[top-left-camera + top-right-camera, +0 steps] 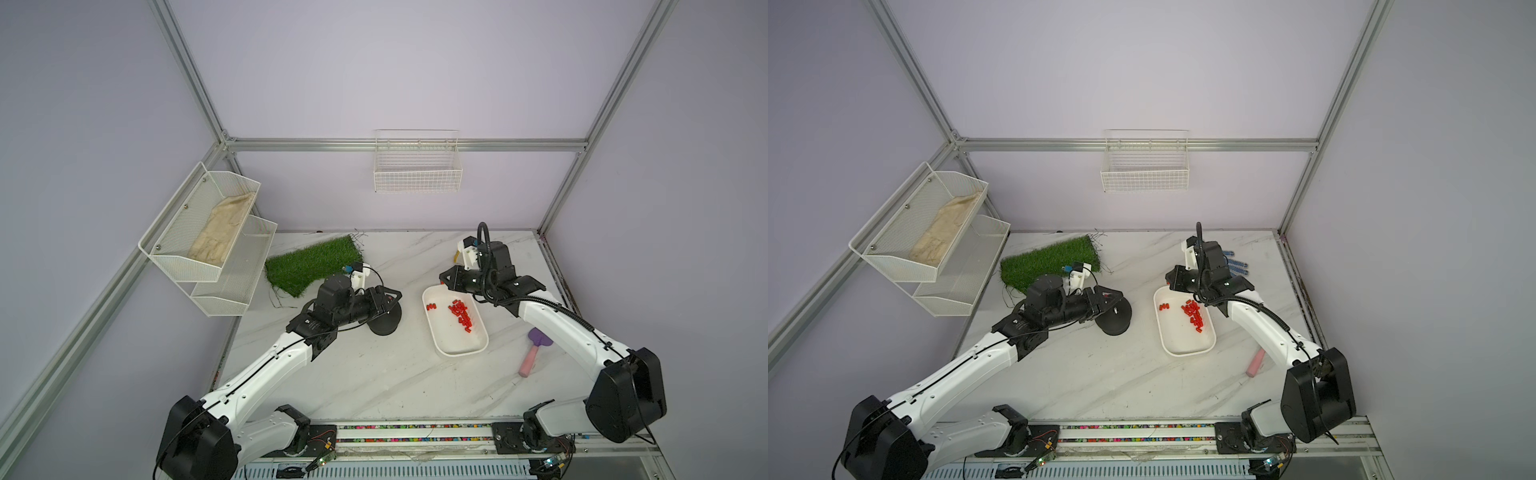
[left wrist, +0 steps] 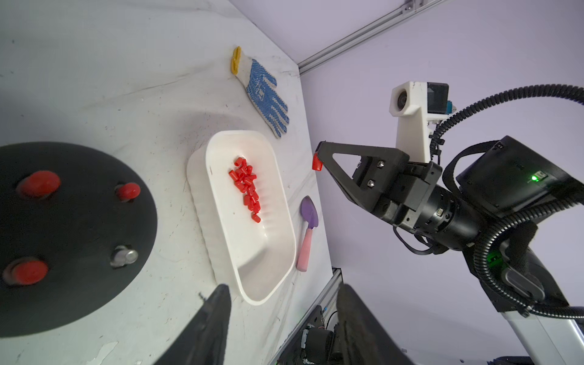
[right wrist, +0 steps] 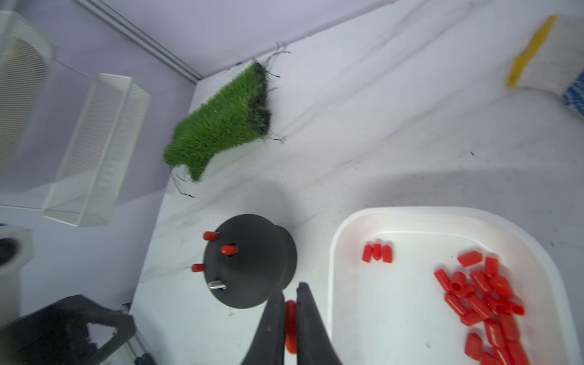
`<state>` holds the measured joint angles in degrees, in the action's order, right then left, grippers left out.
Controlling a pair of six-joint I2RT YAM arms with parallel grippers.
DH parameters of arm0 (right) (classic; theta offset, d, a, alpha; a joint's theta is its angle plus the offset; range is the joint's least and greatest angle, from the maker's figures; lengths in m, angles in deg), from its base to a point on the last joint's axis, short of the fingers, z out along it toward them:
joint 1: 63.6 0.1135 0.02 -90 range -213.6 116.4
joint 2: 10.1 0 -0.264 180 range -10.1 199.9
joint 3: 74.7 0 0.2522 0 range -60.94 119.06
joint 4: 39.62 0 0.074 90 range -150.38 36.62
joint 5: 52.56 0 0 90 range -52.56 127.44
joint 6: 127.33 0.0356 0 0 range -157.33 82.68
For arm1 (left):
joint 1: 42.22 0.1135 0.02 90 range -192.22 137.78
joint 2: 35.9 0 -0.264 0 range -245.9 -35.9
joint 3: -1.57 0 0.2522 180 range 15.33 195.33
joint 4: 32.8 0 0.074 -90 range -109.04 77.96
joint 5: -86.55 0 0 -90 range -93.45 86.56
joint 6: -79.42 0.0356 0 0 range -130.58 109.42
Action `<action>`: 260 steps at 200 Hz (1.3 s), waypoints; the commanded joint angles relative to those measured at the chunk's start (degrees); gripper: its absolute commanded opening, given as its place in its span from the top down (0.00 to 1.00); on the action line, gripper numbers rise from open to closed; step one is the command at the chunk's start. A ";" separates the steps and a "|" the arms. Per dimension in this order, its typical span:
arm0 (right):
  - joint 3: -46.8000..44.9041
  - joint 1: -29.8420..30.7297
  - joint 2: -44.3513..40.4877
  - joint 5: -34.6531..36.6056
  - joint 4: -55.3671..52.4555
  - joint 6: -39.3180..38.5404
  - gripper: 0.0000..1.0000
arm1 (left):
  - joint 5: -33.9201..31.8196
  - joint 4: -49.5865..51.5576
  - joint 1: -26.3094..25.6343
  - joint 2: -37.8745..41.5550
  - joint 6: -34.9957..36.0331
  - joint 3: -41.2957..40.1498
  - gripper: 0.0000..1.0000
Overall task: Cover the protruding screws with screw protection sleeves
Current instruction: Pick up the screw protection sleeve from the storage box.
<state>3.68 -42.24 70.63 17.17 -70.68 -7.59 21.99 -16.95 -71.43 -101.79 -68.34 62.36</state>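
Right pincer [image 3: 291, 289]: clenched on a red sleeve [image 3: 291, 316]; the thin grip may slip.
Left pincer [image 2: 283, 287]: released, empty.
Bare screw [image 3: 217, 286]: a tilted approach could miss it.

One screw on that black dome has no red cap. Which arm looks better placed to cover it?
Right. The right tool pinches a red sleeve, ready for the bare screw on the black dome; the left tool is open and empty.

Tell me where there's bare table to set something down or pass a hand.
Free: the front strip of table from the black base and white tray to the near edge; also the back middle between grass mat and glove. Crowded: the narrow base-tray gap, by the right hand holding a red sleeve.
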 commanded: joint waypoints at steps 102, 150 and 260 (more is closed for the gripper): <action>-4.21 3.46 -7.56 -11.81 25.30 18.22 0.87 | 8.22 -31.52 -1.92 -8.89 -6.29 4.24 0.64; -5.46 5.00 -6.85 -12.20 26.91 19.21 0.87 | 8.50 -38.64 -3.10 -8.34 -6.75 2.43 0.65; -6.42 7.29 -5.43 -14.09 29.47 21.26 0.87 | 8.54 -42.90 -3.21 -8.31 -7.63 1.71 0.74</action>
<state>-1.67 -35.39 64.79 4.03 -43.27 12.37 29.79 -55.29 -74.51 -111.12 -75.64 62.49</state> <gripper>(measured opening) 0.127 0.275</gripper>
